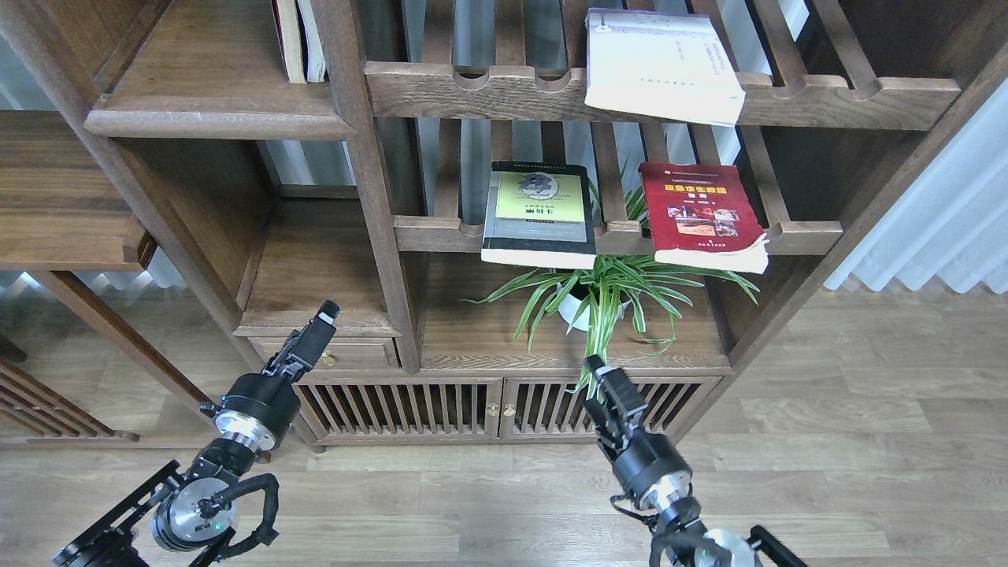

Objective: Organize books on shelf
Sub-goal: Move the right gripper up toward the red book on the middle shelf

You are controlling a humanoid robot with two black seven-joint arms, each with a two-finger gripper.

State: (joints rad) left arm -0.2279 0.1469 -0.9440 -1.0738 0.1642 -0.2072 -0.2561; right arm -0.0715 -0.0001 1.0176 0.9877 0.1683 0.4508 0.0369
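Head view, single camera: set high at the robot's head, facing forward and down at the bookcase [378, 197]; arms enter near bottom edge, floor [866, 409] at right.

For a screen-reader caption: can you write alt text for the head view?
Three books lie flat on slatted walnut racks: a thick white paperback on the upper rack, a black-grey book with a yellow-green panel and a red book below. Both black grippers, left and right, hang low, holding nothing.

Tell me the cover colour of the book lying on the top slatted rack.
Plain white book, faint small print; head view shows it best.
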